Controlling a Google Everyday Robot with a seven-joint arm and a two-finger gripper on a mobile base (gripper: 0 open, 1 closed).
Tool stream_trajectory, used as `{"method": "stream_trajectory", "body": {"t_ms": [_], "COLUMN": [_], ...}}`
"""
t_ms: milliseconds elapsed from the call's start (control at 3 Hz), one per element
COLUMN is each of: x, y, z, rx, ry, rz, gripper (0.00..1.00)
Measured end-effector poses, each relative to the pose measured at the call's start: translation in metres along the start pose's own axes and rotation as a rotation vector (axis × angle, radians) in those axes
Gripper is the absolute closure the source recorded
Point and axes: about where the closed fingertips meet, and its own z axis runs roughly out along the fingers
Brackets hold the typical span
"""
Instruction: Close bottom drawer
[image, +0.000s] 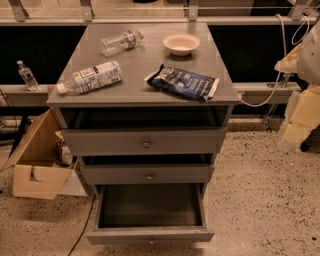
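The bottom drawer (149, 234) is the lowest of three grey drawers in the cabinet (140, 85). It is pulled far out toward me, and its dark, empty inside (150, 205) shows. Its low front reaches the bottom edge of the view. The middle drawer (147, 174) and the top drawer (145, 141) each stand slightly open and each has a small round knob. My gripper (296, 131) is a pale shape at the right edge, well to the right of the cabinet. It is higher than the cabinet top and touches nothing.
On the cabinet top lie two plastic bottles (90, 77) (120, 41), a white bowl (181, 43) and a dark snack bag (182, 82). An open cardboard box (35, 165) sits on the floor at left. A small bottle (26, 75) stands on the left ledge. A cable (82, 227) runs on the floor.
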Motion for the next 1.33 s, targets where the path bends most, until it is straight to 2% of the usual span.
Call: {"method": "stream_trajectory", "body": {"t_ms": [333, 667, 1000, 1333], "x": [0.000, -0.006, -0.011, -0.011], "y": [0.000, 0.019, 0.051, 0.053], "z": [0.000, 0.029, 0.073, 0.078], "rx": [0.000, -0.048, -0.127, -0.134], "ry": [0.000, -0.045, -0.091, -0.102], "rz": [0.000, 0.010, 0.035, 0.033], "gripper": [0.00, 0.00, 0.00, 0.00]}}
